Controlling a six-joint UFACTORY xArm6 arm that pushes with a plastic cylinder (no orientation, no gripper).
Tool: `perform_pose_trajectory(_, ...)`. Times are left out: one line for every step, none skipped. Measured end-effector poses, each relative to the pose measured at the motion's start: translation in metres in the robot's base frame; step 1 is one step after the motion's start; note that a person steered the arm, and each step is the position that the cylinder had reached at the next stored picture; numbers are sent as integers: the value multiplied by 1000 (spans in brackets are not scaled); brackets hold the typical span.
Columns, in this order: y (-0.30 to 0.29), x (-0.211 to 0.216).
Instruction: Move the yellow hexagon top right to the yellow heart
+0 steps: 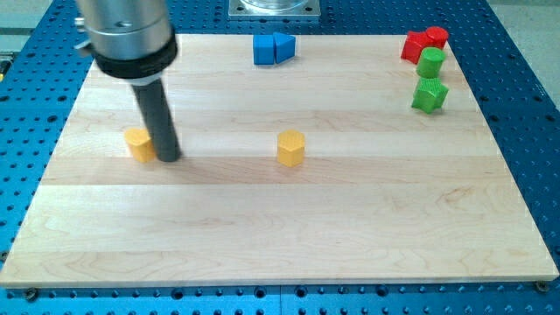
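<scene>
The near half of the tabletop (280, 245) carries nothing, so the nearest things are the two yellow blocks in the middle band. The yellow hexagon (290, 148) stands close to the centre, and the other yellow block (138, 144), which I take to be the yellow heart though the rod partly hides its outline, sits well to the left at about the same depth. My tip (169, 159) rests just beside that left block, on its right side, touching it or nearly so; I cannot tell which. There are no fingers here to open or close, only the rod, and it holds nothing. As I judge it, the task is barely begun: the hexagon lies well apart from the heart, to its right but not yet up beside its far-right corner, and my tip is on the wrong side for pushing it leftward. At the far edge stand two blue blocks (273, 48) touching, and in the far right corner two red blocks touching, with two green blocks (430, 79) just near of them.
</scene>
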State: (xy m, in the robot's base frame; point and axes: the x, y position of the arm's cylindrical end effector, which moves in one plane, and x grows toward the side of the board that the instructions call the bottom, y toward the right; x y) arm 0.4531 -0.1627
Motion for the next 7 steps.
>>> perform_pose_trajectory(-9,1)
perform_pose_trajectory(-6,30)
perform_pose_trajectory(16,77)
perform_pose_trajectory(93,101)
perform_pose_trajectory(187,74)
perform_pose_trajectory(235,40)
perform_pose_trajectory(222,-5)
